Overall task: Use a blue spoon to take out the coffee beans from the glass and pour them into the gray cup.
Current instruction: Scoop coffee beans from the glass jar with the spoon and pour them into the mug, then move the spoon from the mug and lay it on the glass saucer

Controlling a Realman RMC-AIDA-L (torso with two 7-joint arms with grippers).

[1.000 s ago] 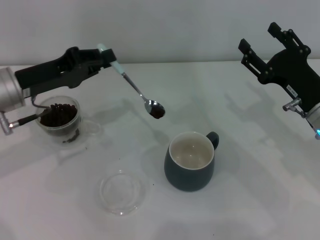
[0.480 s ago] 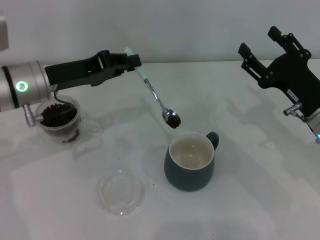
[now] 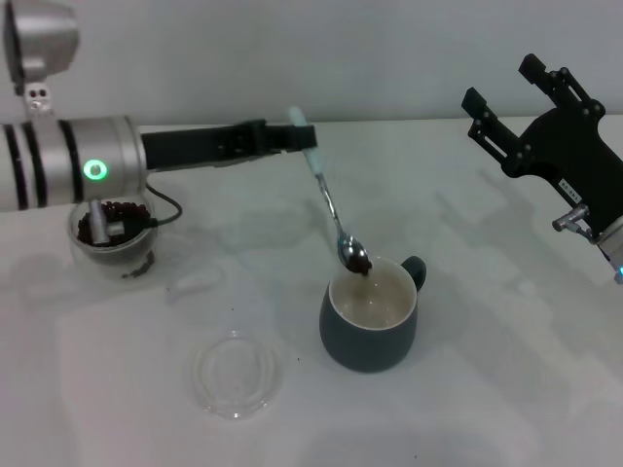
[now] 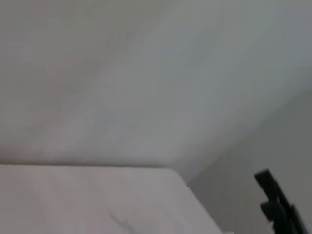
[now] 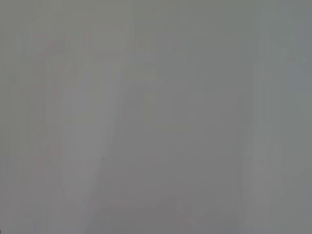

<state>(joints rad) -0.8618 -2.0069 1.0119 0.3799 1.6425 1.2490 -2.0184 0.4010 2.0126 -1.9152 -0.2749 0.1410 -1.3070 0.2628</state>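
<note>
- Metal-bowled blue spoon (image 3: pixel 329 201), light and stiff, is clenched at its handle tip by the left end effector (image 3: pixel 288 137).
- Loose coffee beans (image 3: pixel 358 261) could roll off above the gray cup (image 3: pixel 369 315).
- Right end effector (image 3: pixel 511 105) hangs released over the desk's (image 3: pixel 506 389) far right corner.

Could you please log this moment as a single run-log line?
left tool: holds spoon | beans over gray cup rim | glass: beans left | right tool: open, idle

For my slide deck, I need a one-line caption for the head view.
Left gripper holds the blue spoon, loaded with coffee beans, over the gray cup; right gripper idle.
</note>
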